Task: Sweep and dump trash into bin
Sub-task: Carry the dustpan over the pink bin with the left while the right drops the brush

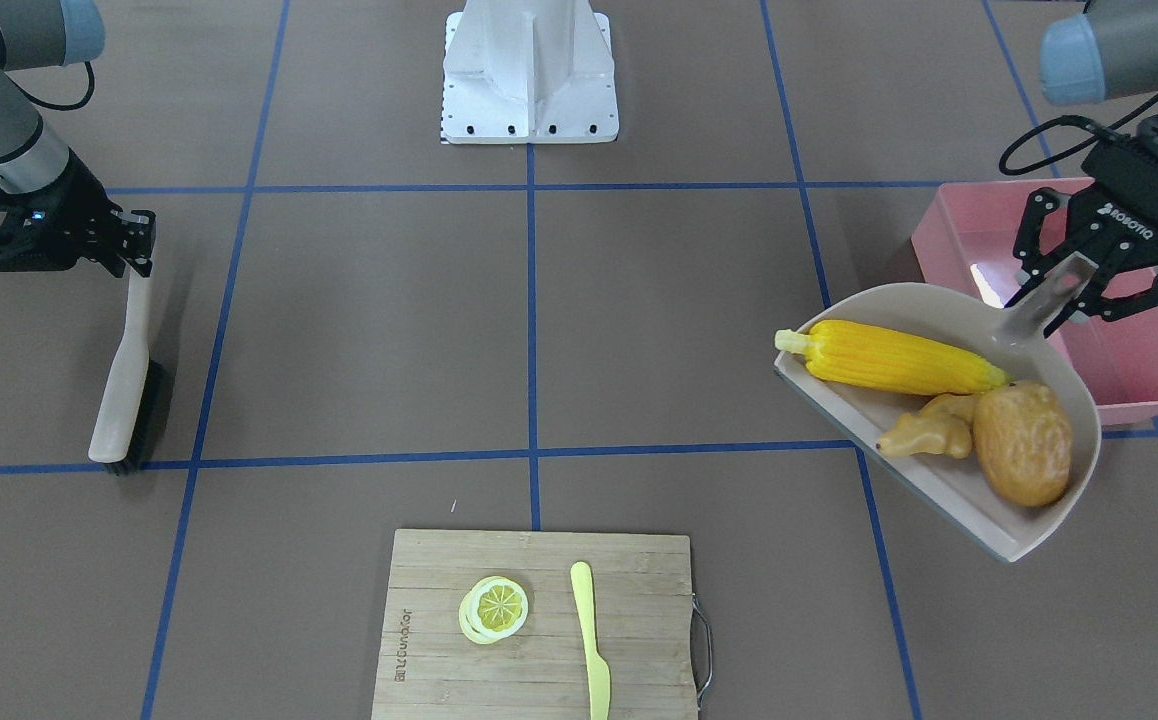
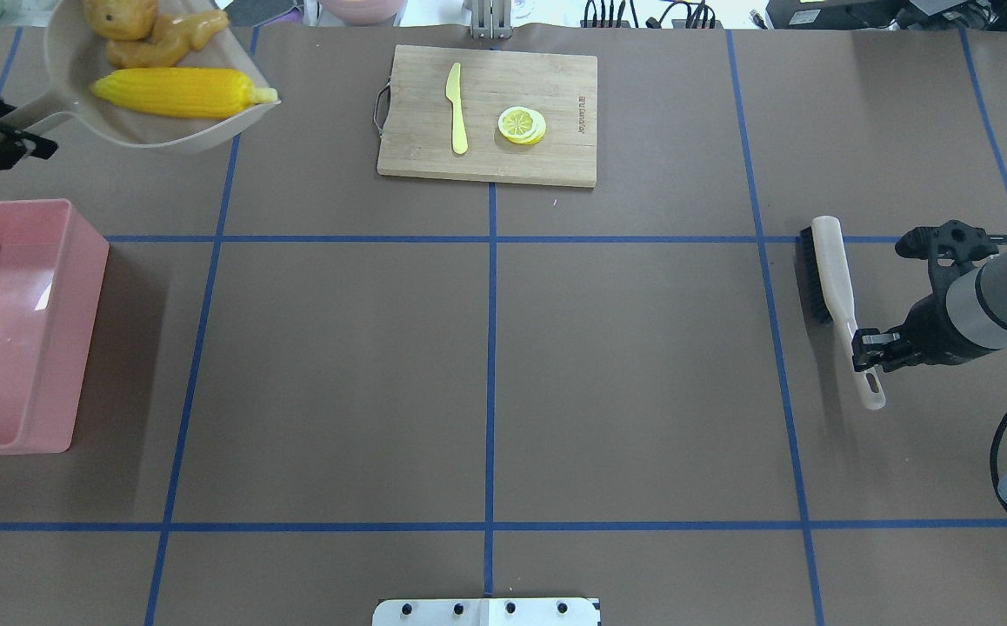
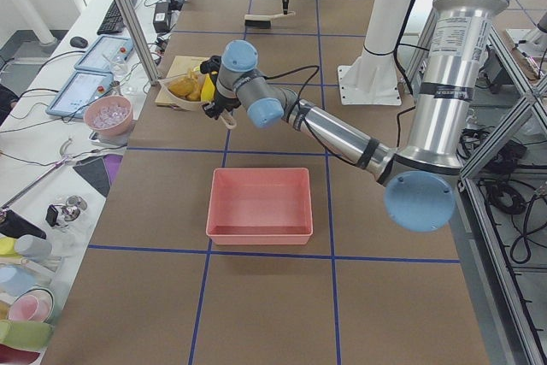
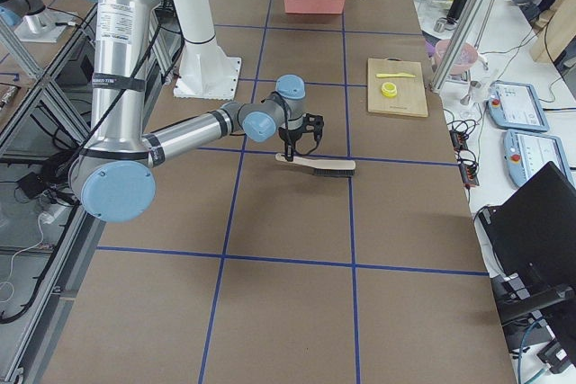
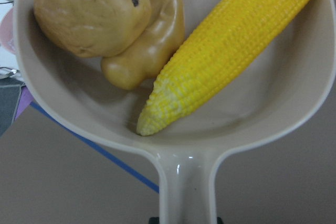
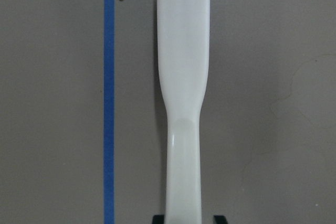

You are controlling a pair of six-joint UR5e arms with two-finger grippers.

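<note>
Beige plastic fills the right of the front-facing view. The dustpan [image 1: 939,480] is clamped by its handle between the closed fingers of the left tool [image 1: 1054,295]. In the pan the corn cob [image 1: 889,358] lies along the upper side. The ginger root [image 1: 924,430] lies below it, and the potato [image 1: 1024,443] touches the ginger on its right. The pink bin [image 1: 1129,360] stands on the brown desk [image 1: 639,330] behind the pan, and the pan's handle end overlaps it in this view. At the left, the right tool [image 1: 134,240] is opening around the handle of a brush [image 1: 124,390] whose bristles point down at the desk. A wooden cutting board [image 1: 539,660] at the near edge carries a lemon slice [image 1: 494,608] and a yellow knife [image 1: 589,640], which lie apart.

From overhead, the pan sits at the far left corner, apart from the bin. The bin stands nearer the robot, against the left edge.

In the left side view, the near arm reaches past the bin to the pan beyond it.

In the right side view, the near arm is letting go of the brush, bristles-down on the desk. The bin and pan are small at the far end.

The left wrist view shows the pan handle running down to the dark fingertips at the bottom edge. The corn's pale tip points toward the handle, and the ginger touches both the corn and the potato.

The right wrist view shows the white brush handle loose between two dark fingertips at the bottom, with a blue tape line [image 6: 109,98] to its left.
</note>
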